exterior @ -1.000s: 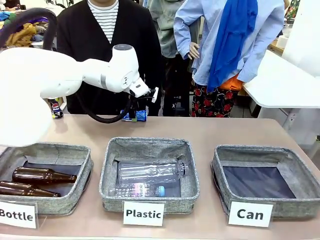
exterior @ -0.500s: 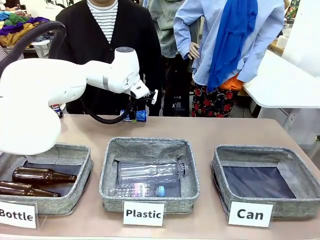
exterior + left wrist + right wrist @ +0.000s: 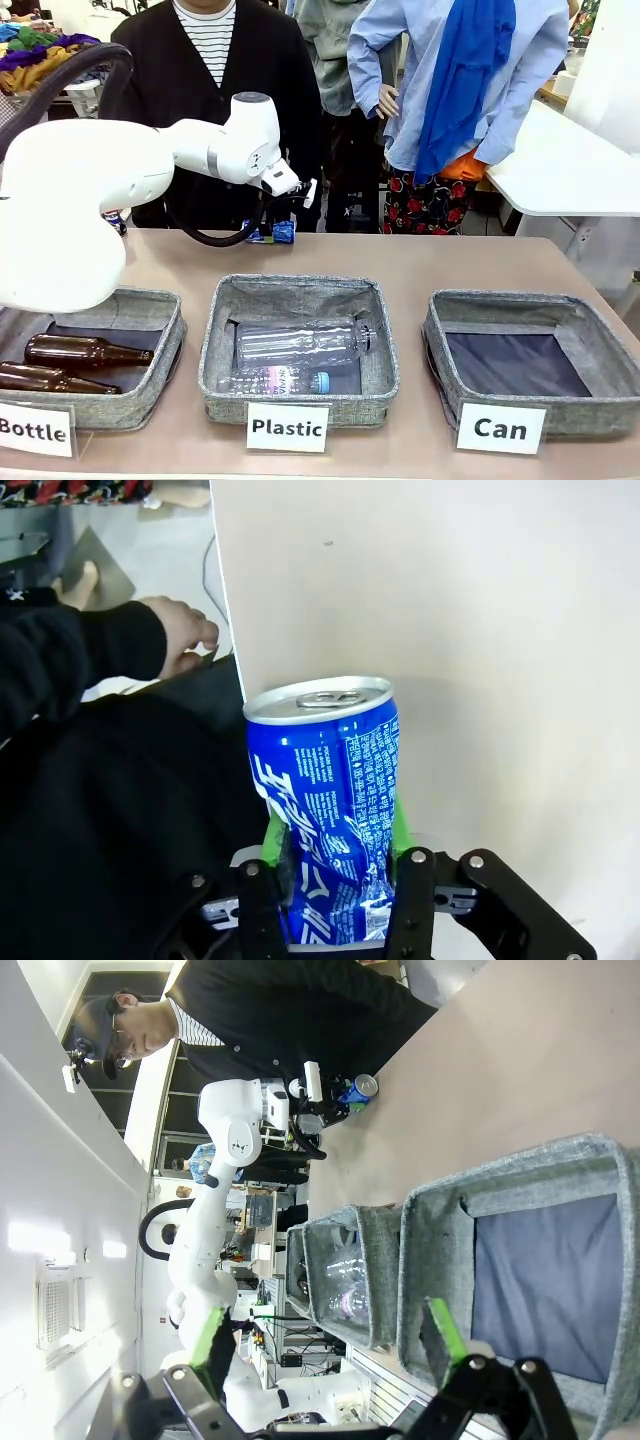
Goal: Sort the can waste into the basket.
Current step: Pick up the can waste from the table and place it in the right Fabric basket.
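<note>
blue can [image 3: 325, 800], base hidden between fingers [image 3: 402, 832]

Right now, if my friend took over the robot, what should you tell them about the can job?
Left gripper: shut on the blue can, at the far edge of the table, by the person.
Right gripper: open, holding nothing, near the Can basket.
Dark can: far left of the table, partly behind the left arm.
Done: blue can gripped; no can in the basket yet.
Left: carry the blue can to the Can basket, drop it, then fetch the dark can.
</note>
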Controlling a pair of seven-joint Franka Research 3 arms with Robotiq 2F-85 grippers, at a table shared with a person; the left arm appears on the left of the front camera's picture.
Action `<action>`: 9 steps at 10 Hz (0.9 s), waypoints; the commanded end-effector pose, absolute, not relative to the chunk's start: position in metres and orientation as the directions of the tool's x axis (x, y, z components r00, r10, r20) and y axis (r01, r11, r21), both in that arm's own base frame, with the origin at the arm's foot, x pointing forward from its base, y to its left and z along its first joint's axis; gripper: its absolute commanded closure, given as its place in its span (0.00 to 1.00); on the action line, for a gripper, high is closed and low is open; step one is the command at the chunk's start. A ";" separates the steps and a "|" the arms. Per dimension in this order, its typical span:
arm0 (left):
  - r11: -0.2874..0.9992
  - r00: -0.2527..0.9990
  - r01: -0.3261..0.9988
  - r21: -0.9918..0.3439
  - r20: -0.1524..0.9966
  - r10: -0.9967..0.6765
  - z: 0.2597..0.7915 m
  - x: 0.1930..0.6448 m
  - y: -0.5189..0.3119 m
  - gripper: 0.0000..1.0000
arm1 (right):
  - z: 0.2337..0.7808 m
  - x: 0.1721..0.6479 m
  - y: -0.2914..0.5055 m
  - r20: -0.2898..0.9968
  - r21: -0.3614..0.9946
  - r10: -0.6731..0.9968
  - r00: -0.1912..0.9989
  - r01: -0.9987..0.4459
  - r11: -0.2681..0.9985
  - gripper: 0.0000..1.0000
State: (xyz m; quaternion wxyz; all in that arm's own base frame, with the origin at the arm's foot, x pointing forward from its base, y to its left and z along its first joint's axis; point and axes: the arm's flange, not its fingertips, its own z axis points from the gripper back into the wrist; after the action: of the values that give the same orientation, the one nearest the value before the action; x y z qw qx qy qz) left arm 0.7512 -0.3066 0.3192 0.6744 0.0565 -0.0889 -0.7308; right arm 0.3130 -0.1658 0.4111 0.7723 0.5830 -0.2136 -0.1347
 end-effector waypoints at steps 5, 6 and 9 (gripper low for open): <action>-0.276 -0.304 0.945 0.176 0.158 -0.940 0.430 0.586 -0.282 1.00 | 0.415 0.313 -0.165 0.154 0.961 -0.458 0.876 -0.026 0.274 0.00; -0.352 -0.380 0.919 0.179 0.157 -0.912 0.446 0.545 -0.272 1.00 | 0.415 0.313 -0.165 0.154 0.961 -0.458 0.876 -0.026 0.274 0.00; -0.326 -0.387 0.904 0.277 0.204 -0.899 0.512 0.451 -0.219 1.00 | 0.415 0.313 -0.165 0.154 0.961 -0.458 0.876 -0.026 0.274 0.00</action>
State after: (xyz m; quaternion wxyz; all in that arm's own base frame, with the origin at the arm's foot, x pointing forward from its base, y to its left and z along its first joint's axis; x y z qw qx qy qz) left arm 0.5235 -0.2756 0.5131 0.5711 0.0036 -0.1371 -0.8093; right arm 0.3131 -0.1658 0.4112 0.7723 0.5830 -0.2136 -0.1345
